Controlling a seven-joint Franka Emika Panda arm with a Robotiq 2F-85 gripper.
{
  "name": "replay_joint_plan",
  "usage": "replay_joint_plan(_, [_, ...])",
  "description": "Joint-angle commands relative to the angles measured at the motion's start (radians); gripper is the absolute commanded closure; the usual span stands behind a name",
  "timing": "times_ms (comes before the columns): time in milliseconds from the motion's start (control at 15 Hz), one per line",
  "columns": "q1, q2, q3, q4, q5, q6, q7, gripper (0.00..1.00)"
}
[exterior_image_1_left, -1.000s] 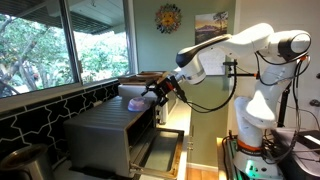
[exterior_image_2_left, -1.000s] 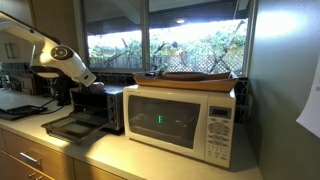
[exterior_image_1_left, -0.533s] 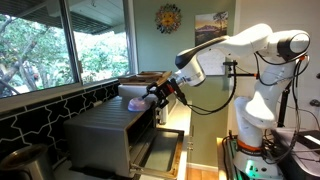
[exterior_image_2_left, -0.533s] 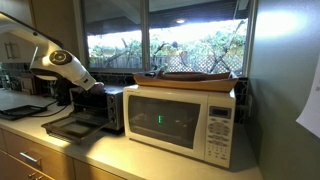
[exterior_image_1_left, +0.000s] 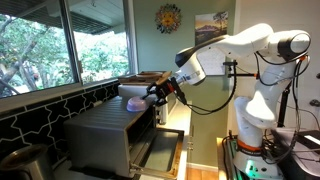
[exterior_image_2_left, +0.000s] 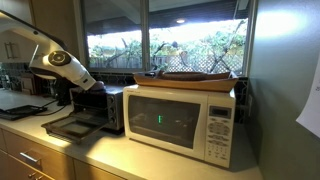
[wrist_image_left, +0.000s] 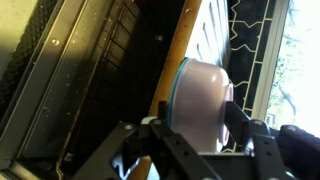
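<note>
My gripper is closing on a pale lavender bowl with a teal rim. One finger is on the rim side and the other on the base. In an exterior view the bowl is at the top of a steel toaster oven, with the gripper beside it. In an exterior view the gripper sits just above the toaster oven; the bowl is hard to make out there. The oven door hangs open, and its dark inside with a wire rack shows in the wrist view.
A white microwave with a flat wooden tray on top stands next to the toaster oven. Windows and a black tiled backsplash run behind the counter. The oven's open door lies flat over the counter.
The arm has shifted very slightly in the exterior views. The gripper, open before, is now closing on the bowl at the top of the toaster oven.
</note>
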Motion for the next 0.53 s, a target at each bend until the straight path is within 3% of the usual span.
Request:
replay_joint_plan(0, [0.006, -0.004, 0.004, -0.017, 0.058, 0.025, -0.052, 0.66])
replay_joint_plan(467, [-0.005, -0.071, -0.025, -0.014, 0.240, -0.006, -0.207, 0.67])
